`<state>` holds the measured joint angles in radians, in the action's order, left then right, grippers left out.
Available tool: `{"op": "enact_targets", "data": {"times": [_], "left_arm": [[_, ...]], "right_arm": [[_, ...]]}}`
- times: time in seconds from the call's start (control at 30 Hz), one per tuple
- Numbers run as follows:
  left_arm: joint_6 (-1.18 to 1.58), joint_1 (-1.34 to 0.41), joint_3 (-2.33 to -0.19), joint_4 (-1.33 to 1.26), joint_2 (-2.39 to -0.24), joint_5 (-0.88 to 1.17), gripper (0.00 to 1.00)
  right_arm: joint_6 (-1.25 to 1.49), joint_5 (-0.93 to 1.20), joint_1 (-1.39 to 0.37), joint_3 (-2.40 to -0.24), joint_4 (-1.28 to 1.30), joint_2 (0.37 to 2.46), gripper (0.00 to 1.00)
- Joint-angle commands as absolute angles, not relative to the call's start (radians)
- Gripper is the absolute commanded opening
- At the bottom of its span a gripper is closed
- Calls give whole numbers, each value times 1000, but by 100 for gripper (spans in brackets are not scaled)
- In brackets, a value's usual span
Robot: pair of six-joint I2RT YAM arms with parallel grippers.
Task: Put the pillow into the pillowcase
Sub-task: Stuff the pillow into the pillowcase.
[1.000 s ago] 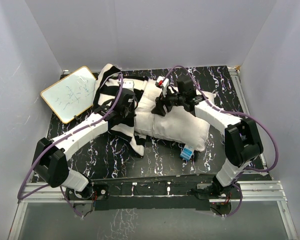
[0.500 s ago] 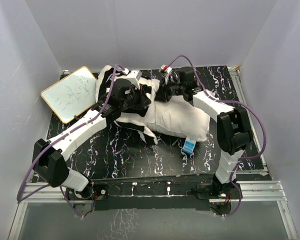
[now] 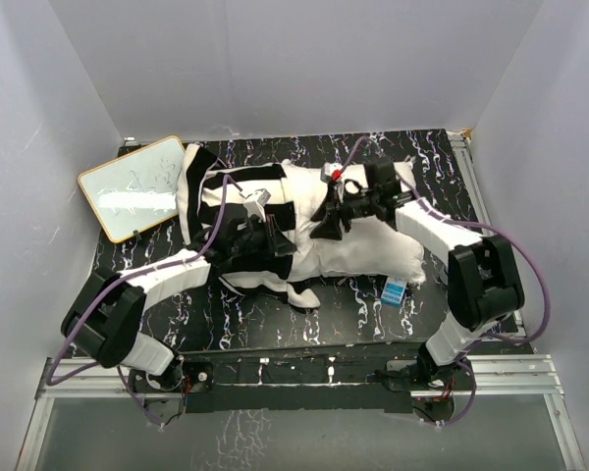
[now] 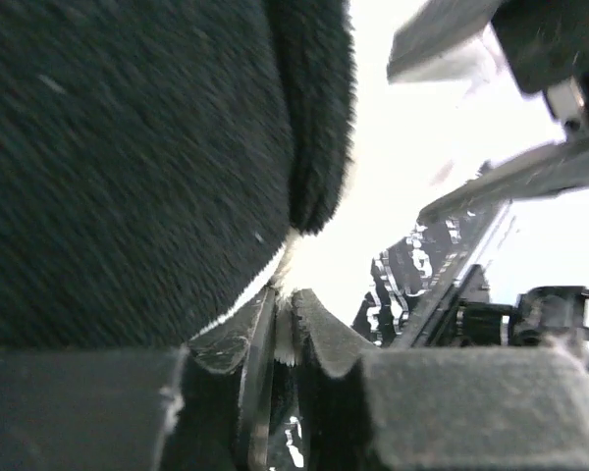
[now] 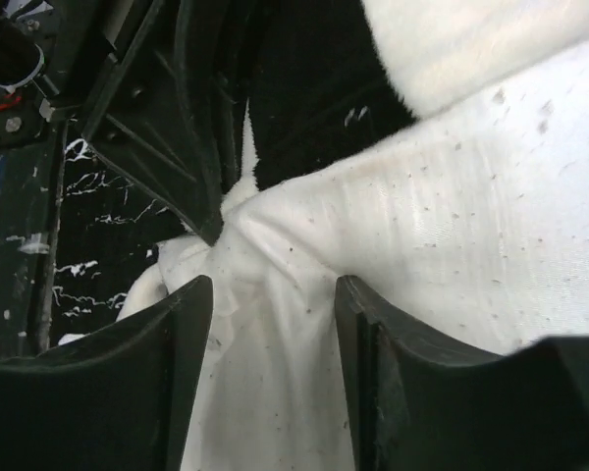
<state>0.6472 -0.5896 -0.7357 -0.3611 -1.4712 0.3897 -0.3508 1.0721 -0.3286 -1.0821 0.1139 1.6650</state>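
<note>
The white pillow (image 3: 373, 245) lies across the table's middle, its left end under the black and white striped pillowcase (image 3: 211, 186). My left gripper (image 3: 273, 240) sits at the pillowcase's right edge. In the left wrist view that gripper (image 4: 285, 306) is shut on a thin fuzzy white edge of the pillowcase (image 4: 128, 147). My right gripper (image 3: 329, 221) rests on top of the pillow beside the pillowcase's mouth. Seen from the right wrist, it (image 5: 273, 294) stands open, its fingers (image 5: 187, 334) astride a bunched fold of the pillow (image 5: 452, 226), just short of the pillowcase (image 5: 314, 88).
A small whiteboard (image 3: 133, 186) lies at the back left, touching the pillowcase. A small blue and white object (image 3: 394, 291) sits on the black marbled table (image 3: 353, 314) in front of the pillow's right end. Pale walls close in on three sides.
The left gripper has pulled the pillowcase toward the near side and farther over the pillow's left end. The right gripper moved a little over the pillow. The blue object shifted right.
</note>
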Motion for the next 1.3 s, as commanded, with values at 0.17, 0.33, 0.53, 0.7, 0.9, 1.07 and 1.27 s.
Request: {"op": "enact_targets", "data": {"times": [0.17, 0.33, 0.53, 0.7, 0.9, 1.07, 1.27], "left_arm": [[514, -595, -729, -186, -1189, 407, 42], [438, -560, -919, 67, -1129, 252, 72], [461, -435, -1269, 252, -1325, 255, 85], [458, -418, -1587, 420, -1640, 166, 85], [405, -445, -1906, 616, -1943, 38, 84], [356, -476, -2039, 695, -2058, -30, 73], [366, -479, -2091, 676, -2072, 39, 14]], "right_arm": [[-645, 991, -172, -1538, 466, 1684, 99], [-499, 958, -173, -1763, 427, 1981, 100], [-444, 969, -193, -1819, 436, 2132, 98], [-485, 991, -229, -1688, 417, 2080, 62], [-419, 967, -259, -1534, 267, 1989, 23], [-375, 958, -260, -1512, 232, 1978, 11], [-338, 955, -262, -1486, 166, 1928, 8]]}}
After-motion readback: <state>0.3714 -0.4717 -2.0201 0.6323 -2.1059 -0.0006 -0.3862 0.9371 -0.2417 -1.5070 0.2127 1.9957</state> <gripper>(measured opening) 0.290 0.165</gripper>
